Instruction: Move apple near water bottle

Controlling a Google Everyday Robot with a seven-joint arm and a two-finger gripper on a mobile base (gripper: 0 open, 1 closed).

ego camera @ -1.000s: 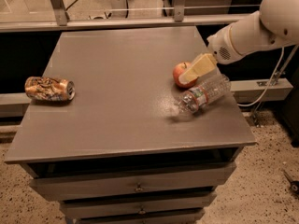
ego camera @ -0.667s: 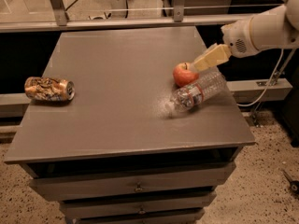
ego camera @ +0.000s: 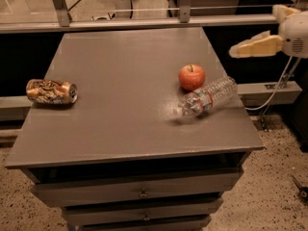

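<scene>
The apple (ego camera: 191,77) is seen resting on the bench (ego camera: 120,57), just beside the water bottle (ego camera: 208,97) (laid on its side). The hand (ego camera: 240,49) is held beyond the right edge, well apart from both; it is wide open.

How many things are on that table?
3: crushed can at left edge, apple right of centre, water bottle lying beside it. The tool hangs right of the table.

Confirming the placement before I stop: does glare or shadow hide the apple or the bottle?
Camera view: dim warm light; faint sheen on the table by the water bottle; the apple shows plainly; the gripper hangs pale beyond the table's right edge.
</scene>
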